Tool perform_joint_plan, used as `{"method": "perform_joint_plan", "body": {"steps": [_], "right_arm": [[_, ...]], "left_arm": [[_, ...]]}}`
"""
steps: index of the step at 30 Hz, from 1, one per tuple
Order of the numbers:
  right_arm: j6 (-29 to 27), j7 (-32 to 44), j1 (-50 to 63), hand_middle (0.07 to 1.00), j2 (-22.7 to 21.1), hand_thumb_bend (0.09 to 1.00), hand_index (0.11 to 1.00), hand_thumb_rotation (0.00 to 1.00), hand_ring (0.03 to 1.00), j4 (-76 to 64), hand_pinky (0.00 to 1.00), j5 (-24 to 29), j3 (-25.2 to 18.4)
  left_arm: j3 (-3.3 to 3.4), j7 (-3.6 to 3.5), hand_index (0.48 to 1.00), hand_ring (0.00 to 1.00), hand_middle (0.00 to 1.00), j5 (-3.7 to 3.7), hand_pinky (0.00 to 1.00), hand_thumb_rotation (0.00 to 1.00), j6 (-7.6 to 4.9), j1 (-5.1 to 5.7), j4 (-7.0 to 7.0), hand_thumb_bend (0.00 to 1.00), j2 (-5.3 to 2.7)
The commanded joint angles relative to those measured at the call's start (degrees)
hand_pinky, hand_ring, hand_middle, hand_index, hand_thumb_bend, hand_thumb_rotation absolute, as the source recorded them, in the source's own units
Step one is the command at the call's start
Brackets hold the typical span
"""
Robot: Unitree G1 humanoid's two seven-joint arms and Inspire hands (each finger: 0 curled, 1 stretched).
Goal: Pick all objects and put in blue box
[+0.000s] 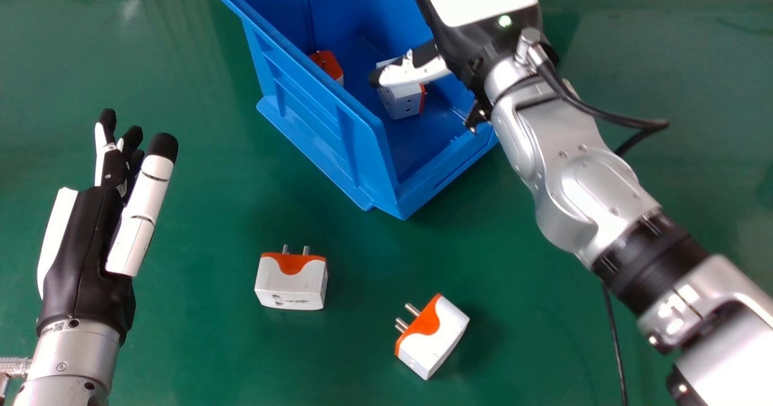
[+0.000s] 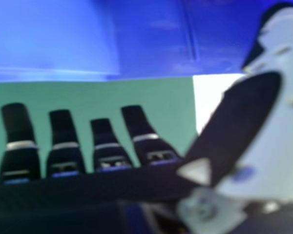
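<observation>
Toward far edge of surface [image 1: 199,345], right robot hand [image 1: 416,74] seen open, empty, over blue box [image 1: 323,125]; to be lifted clear of rim before two adapters [image 1: 293,282] [image 1: 436,335], toward near edge, are approached.

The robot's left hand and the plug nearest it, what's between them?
Only bare green table lies between the left hand and that plug, in the head view.

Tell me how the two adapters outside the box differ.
The left adapter points its pins away from the robot; the right adapter points its pins diagonally, away and leftward. The left adapter lies farther out than the right adapter. Both are white with orange pin ends.
</observation>
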Motion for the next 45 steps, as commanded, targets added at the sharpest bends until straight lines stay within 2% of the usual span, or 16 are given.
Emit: {"method": "perform_joint_plan", "body": {"steps": [1,5,11,14,18,19,21,22,23,24,26,28,33,36,39,45], "right_arm": [[0.6,-1.1,2.6,0.869,-1.4,0.566,0.816,0.52,0.814,-5.5,0.68,-1.8,-0.9],[3.6,0.3,9.8,0.865,-2.4,0.553,0.816,0.5,0.815,-15.5,0.69,-3.5,-2.6],[8.3,1.3,26.1,0.864,-2.0,0.547,0.834,0.48,0.818,-34.7,0.72,-5.8,-5.7],[9.1,0.9,34.1,0.859,-1.7,0.549,0.835,0.47,0.815,-42.1,0.72,-7.0,-6.7],[9.0,-0.8,47.2,0.855,-0.8,0.544,0.833,0.47,0.813,-51.7,0.72,-9.4,-7.2],[9.0,-1.5,50.5,0.854,-0.4,0.539,0.833,0.47,0.813,-53.5,0.72,-10.3,-6.9],[8.5,-3.3,57.0,0.852,0.3,0.529,0.831,0.48,0.813,-56.2,0.73,-11.5,-6.6],[8.0,-4.3,59.6,0.852,0.6,0.525,0.83,0.48,0.813,-56.7,0.73,-11.5,-6.5],[7.4,-5.0,61.3,0.851,1.0,0.518,0.828,0.5,0.816,-57.0,0.72,-11.6,-6.7],[6.9,-5.9,63.4,0.851,1.3,0.515,0.828,0.52,0.818,-57.1,0.72,-11.3,-6.7],[5.8,-7.5,67.5,0.851,2.0,0.515,0.828,0.53,0.819,-57.2,0.72,-10.7,-6.6],[4.7,-8.7,71.5,0.852,2.7,0.515,0.834,0.55,0.819,-57.1,0.72,-10.3,-6.2],[2.7,-8.6,76.1,0.849,2.8,0.524,0.835,0.55,0.813,-55.4,0.72,-11.1,-5.3],[1.7,-6.8,76.8,0.85,2.8,0.525,0.836,0.55,0.814,-54.4,0.72,-10.8,-4.8],[1.5,-4.9,76.6,0.865,3.5,0.554,0.853,0.61,0.825,-53.6,0.75,-10.7,-3.9],[1.5,-1.1,74.6,0.876,4.9,0.572,0.865,0.63,0.836,-51.1,0.76,-11.3,-2.4]], "left_arm": [[0.6,-0.16,1.0,1.0,1.0,-0.35,1.0,0.9,-0.35,-0.28,-0.14,0.65,0.5],[0.88,-0.43,1.0,1.0,1.0,-0.8,1.0,0.9,-0.35,-0.17,-0.23,0.65,0.52],[1.18,-0.74,1.0,1.0,1.0,-0.98,1.0,0.9,-0.57,-0.01,-0.03,0.64,0.73],[1.14,-0.9,1.0,1.0,1.0,-0.83,1.0,0.9,-0.52,0.46,-0.63,0.63,0.66],[0.97,-1.04,1.0,1.0,1.0,-0.26,1.0,0.9,-1.1,1.19,-0.72,0.63,0.71],[0.95,-1.07,1.0,1.0,1.0,-0.12,1.0,0.9,-1.58,1.37,-0.46,0.63,0.71],[0.92,-1.39,1.0,1.0,1.0,-0.52,1.0,0.9,-3.92,1.51,1.04,0.63,0.32],[0.88,-1.63,1.0,1.0,1.0,-0.89,1.0,0.9,-5.77,1.48,2.23,0.65,-0.06],[0.84,-1.77,1.0,1.0,1.0,-1.15,1.0,0.89,-7.12,1.46,3.08,0.71,-0.3],[0.81,-1.98,1.0,1.0,1.0,-1.49,1.0,0.89,-9.0,1.36,4.29,0.75,-0.6],[0.77,-2.51,1.0,1.0,1.0,-2.14,1.0,0.87,-12.75,1.22,6.77,0.76,-0.95],[0.79,-2.95,1.0,1.0,1.0,-2.62,1.0,0.87,-15.0,1.21,8.26,0.75,-1.02],[0.75,-2.7,1.0,1.0,1.0,-2.35,1.0,0.86,-16.07,0.99,9.44,0.75,-1.04],[0.81,-2.93,1.0,1.0,1.0,-2.79,1.0,0.86,-16.16,0.72,9.85,0.75,-1.01],[0.93,-3.05,1.0,1.0,1.0,-3.14,1.0,0.85,-15.84,0.5,9.98,0.75,-0.84],[0.72,-2.76,1.0,1.0,1.0,-2.85,1.0,0.85,-15.9,0.36,9.97,0.75,-0.93]]}}
